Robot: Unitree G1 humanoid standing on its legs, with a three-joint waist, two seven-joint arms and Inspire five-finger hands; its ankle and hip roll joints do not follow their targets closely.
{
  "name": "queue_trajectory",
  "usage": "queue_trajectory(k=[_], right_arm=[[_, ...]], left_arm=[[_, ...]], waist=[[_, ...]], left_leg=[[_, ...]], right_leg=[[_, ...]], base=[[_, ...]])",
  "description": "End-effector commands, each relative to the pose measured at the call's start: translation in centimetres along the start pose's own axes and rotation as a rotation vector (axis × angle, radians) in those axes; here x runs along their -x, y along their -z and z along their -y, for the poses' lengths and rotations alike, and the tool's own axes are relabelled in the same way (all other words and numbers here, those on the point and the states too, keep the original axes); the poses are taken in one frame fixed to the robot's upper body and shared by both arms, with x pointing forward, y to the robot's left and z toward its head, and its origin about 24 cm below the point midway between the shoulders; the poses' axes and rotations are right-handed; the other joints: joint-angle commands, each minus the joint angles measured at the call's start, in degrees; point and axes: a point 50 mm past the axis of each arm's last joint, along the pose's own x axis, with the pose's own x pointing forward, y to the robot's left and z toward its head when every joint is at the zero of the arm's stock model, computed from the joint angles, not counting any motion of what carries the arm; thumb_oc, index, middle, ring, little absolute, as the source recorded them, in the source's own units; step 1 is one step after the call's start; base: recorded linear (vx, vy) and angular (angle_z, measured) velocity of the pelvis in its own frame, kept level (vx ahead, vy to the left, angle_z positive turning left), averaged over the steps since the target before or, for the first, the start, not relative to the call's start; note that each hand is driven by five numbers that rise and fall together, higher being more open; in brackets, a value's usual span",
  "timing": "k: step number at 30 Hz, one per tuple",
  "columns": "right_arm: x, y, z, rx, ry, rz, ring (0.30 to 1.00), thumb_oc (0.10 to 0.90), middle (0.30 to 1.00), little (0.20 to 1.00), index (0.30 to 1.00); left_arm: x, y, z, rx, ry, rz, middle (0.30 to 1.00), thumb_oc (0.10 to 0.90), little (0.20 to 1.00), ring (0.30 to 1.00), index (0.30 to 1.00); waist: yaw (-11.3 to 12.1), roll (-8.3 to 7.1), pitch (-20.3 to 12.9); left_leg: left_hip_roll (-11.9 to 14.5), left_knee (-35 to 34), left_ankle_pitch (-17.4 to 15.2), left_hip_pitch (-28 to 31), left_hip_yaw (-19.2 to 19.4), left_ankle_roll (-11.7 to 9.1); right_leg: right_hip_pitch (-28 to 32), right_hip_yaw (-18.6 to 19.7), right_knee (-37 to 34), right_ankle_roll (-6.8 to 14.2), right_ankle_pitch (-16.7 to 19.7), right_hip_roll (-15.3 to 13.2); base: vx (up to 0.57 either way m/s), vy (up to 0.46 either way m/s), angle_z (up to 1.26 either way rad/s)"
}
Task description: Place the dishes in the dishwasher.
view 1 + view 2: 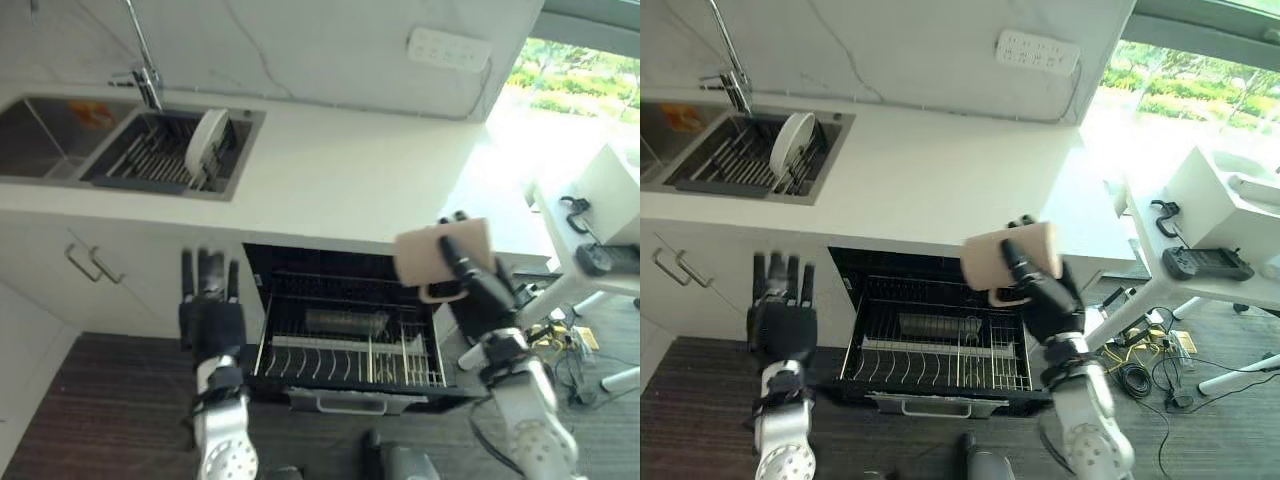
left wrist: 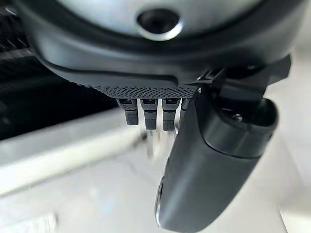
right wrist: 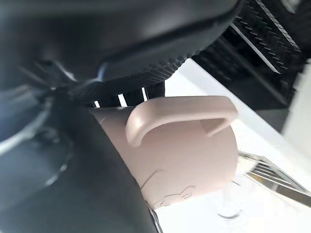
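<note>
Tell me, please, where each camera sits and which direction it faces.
Left eye view: on the head, looking down at the open dishwasher; both arms show.
Right eye view: beside it, same scene; both share the pink mug.
Left wrist view: on the left wrist, along the open left robot hand.
Right wrist view: on the right wrist, along the right robot hand gripping the mug.

A smooth, matt beige ceramic-looking mug [image 1: 1012, 262] with a loop handle. A glossy white round plate [image 1: 207, 142] stands in the brushed steel sink [image 1: 40, 135] at far left. Thin shiny metal-wire dishwasher rack [image 1: 345, 350], near centre. Pale, smooth stone-like countertop [image 1: 350, 175], plain and unveined. Dark matt wood-grain floor [image 1: 90, 410]. The dark hand [image 2: 214, 165] looks like smooth plastic, possibly satin.
</note>
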Motion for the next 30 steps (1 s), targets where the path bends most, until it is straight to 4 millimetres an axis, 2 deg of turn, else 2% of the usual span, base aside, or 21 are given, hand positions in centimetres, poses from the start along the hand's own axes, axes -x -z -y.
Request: queue_trajectory(k=[1, 2, 3, 6, 7, 9, 13, 14, 16, 21, 23, 25, 27, 30], right_arm=[[-1.2, -2.3, -4.2, -0.161, -0.268, 0.183, 0.300, 0.400, 0.300, 0.300, 0.300], [-1.2, -2.1, -4.3, -0.218, -0.284, 0.174, 0.300, 0.400, 0.300, 0.300, 0.300], [-1.2, -1.8, -4.4, -0.281, -0.297, 0.155, 0.300, 0.400, 0.300, 0.300, 0.300], [-1.3, -1.4, -4.5, -0.352, -0.302, 0.137, 0.300, 0.400, 0.300, 0.300, 0.300], [-1.3, -1.2, -4.9, -0.453, -0.325, 0.120, 0.300, 0.400, 0.300, 0.300, 0.300], [-1.2, -1.1, -5.1, -0.452, -0.324, 0.124, 0.300, 0.400, 0.300, 0.300, 0.300], [-1.0, -1.5, -4.2, -0.159, -0.257, 0.156, 0.300, 0.400, 0.300, 0.300, 0.300], [-0.8, -1.8, -3.8, -0.045, -0.243, 0.161, 0.300, 0.400, 0.300, 0.300, 0.300], [-0.4, -2.3, -3.1, 0.110, -0.223, 0.172, 0.300, 0.400, 0.300, 0.300, 0.300], [-0.3, -3.0, -2.3, 0.275, -0.210, 0.168, 0.300, 0.400, 0.300, 0.300, 0.300], [-0.4, -3.3, -2.0, 0.357, -0.204, 0.163, 0.300, 0.400, 0.300, 0.300, 0.300], [-0.5, -3.5, -2.0, 0.407, -0.210, 0.155, 0.300, 0.400, 0.300, 0.300, 0.300], [-1.2, -3.8, -1.9, 0.479, -0.230, 0.135, 0.300, 0.400, 0.300, 0.300, 0.300], [-1.5, -3.7, -2.0, 0.495, -0.240, 0.123, 0.300, 0.400, 0.300, 0.300, 0.300]], left_arm=[[-1.2, 1.4, 5.5, 0.167, 0.389, -0.132, 0.900, 0.800, 0.900, 0.900, 0.900], [-1.3, 1.8, 5.6, 0.201, 0.406, -0.149, 0.900, 0.800, 0.900, 0.900, 0.900], [-1.2, 2.0, 5.6, 0.232, 0.412, -0.157, 0.900, 0.800, 0.900, 0.900, 0.900], [-1.2, 2.1, 5.8, 0.246, 0.420, -0.148, 0.900, 0.800, 0.900, 0.900, 0.900], [-1.0, 1.8, 6.0, 0.238, 0.436, -0.126, 0.900, 0.800, 0.900, 0.900, 0.900], [-0.9, 1.3, 6.2, 0.193, 0.456, -0.097, 0.900, 0.800, 0.900, 0.900, 0.900], [-1.0, -0.8, 7.3, -0.135, 0.533, 0.016, 0.900, 0.800, 0.900, 0.900, 0.900], [-1.2, -1.7, 7.9, -0.310, 0.564, 0.066, 0.900, 0.800, 0.900, 0.900, 0.900], [-1.5, -2.6, 8.7, -0.531, 0.591, 0.124, 0.900, 0.800, 0.900, 0.900, 0.900], [-2.4, -3.7, 9.8, -0.965, 0.622, 0.242, 0.900, 0.800, 0.900, 0.900, 0.900], [-2.9, -4.0, 10.0, -1.213, 0.629, 0.283, 0.900, 0.800, 0.900, 0.900, 0.900], [-3.5, -4.2, 10.0, -1.431, 0.645, 0.295, 0.900, 0.800, 0.900, 0.900, 0.900], [-5.2, -4.2, 9.8, -1.774, 0.695, 0.210, 0.900, 0.800, 0.900, 0.900, 0.900], [-6.0, -3.5, 9.3, -1.847, 0.713, 0.097, 0.900, 0.800, 0.900, 0.900, 0.900]], waist=[[0.22, 1.09, -3.00], [1.27, 0.60, -3.61], [1.84, 0.49, -4.00], [2.18, 0.52, -4.57], [1.97, 1.04, -5.28], [1.39, 1.42, -5.92], [0.67, 1.77, -6.43], [0.40, 1.84, -6.51], [-0.14, 1.95, -6.64], [-1.02, 2.27, -6.63], [-1.42, 2.54, -6.58], [-1.78, 2.87, -6.61], [-2.76, 3.66, -6.77], [-3.30, 4.02, -6.87]], left_leg=[[-2.07, -3.86, -2.56, -3.23, -1.68, 3.50], [-2.30, -3.86, -1.57, -4.48, -0.95, 2.94], [-2.31, -3.86, -0.94, -5.04, -0.64, 2.37], [-2.38, -3.86, -0.69, -4.99, -0.98, 1.76], [-2.38, -3.86, -1.00, -4.01, -1.70, 1.34], [-2.63, -3.86, -1.93, -2.95, -2.10, 1.33], [-2.72, -3.86, -2.70, -1.79, -2.52, 1.15], [-2.65, -3.86, -2.78, -1.64, -2.58, 1.11], [-2.52, -3.86, -2.90, -1.42, -2.57, 1.07], [-2.26, -3.86, -3.21, -0.85, -2.57, 0.94], [-2.10, -3.86, -3.36, -0.50, -2.52, 0.84], [-1.93, -3.86, -3.42, -0.22, -2.38, 0.74], [-1.63, -3.86, -3.45, 0.25, -2.07, 0.45], [-1.56, -3.86, -3.54, 0.44, -1.96, 0.41]], right_leg=[[9.97, 3.15, -1.88, 6.60, -6.75, 0.09], [10.58, 3.02, -1.88, 6.24, -9.91, -0.86], [10.56, 3.05, -1.88, 6.22, -11.18, -1.51], [10.14, 3.77, -1.88, 6.18, -11.97, -2.01], [8.58, 3.31, -1.88, 5.87, -11.30, -2.55], [7.27, 3.44, -1.88, 5.31, -10.92, -2.46], [6.51, 3.71, -1.88, 4.82, -10.53, -1.97], [6.39, 3.80, -1.88, 4.81, -10.41, -1.90], [6.26, 3.85, -1.88, 4.88, -10.34, -1.84], [6.23, 4.09, -1.88, 5.01, -10.35, -1.57], [6.24, 4.12, -1.88, 5.04, -10.38, -1.45], [6.29, 4.22, -1.88, 5.14, -10.37, -1.34], [6.32, 4.37, -1.88, 5.41, -10.09, -1.11], [6.25, 4.51, -1.88, 5.54, -9.97, -0.95]], base=[[-0.20, -0.098, -0.69], [-0.12, -0.105, -0.57], [-0.06, -0.086, -0.32], [0.00, -0.062, -0.17], [0.03, -0.082, 0.01], [0.06, -0.096, -0.10], [0.04, -0.060, 0.02], [0.02, -0.048, 0.07], [0.02, -0.048, -0.01], [0.00, -0.007, 0.00], [0.00, 0.000, 0.00], [0.00, 0.005, -0.03], [0.01, 0.022, -0.08], [0.00, 0.000, 0.00]])
